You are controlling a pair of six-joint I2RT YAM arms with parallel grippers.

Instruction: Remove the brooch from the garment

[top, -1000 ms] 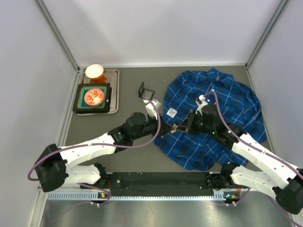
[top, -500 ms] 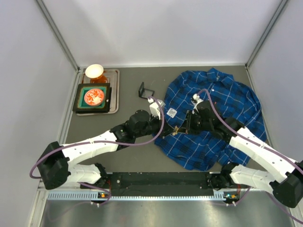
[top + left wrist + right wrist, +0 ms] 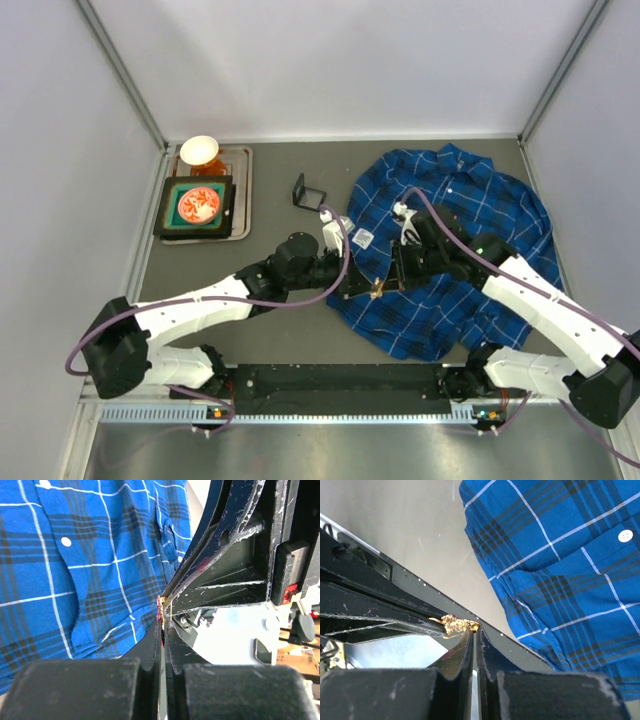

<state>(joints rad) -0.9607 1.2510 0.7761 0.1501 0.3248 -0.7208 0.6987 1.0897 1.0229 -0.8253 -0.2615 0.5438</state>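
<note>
Step in hand: handling brooch [image 3: 456, 625] between both grippers in the air, clear of plaid shirt [image 3: 560, 565]. Brooch is gold w/ a reddish bit and is held in the air above shirt's edge on left-arm side. In right wrist view, just off the cloth, over bare desk [image 3: 420, 525]. Pinched at tips of left gripper [image 3: 163, 630], fingers pressed together on it. Right gripper [image 3: 475, 636] fingers pressed together too, tips touching brooch's other end from shirt side. Nipping it or only touching: can't tell. Both arms nose to nose, raised over that same shirt edge.

Pin is no longer through cloth. No fabric seen bunched on brooch in wrist views. Shirt lies flat below it. Prob. late in task, release already made.

Next, by judgement: hold left pinch firm and draw brooch away from shirt edge toward open desk, slow & straight. Risks: tiny piece slipping from tips.
</note>
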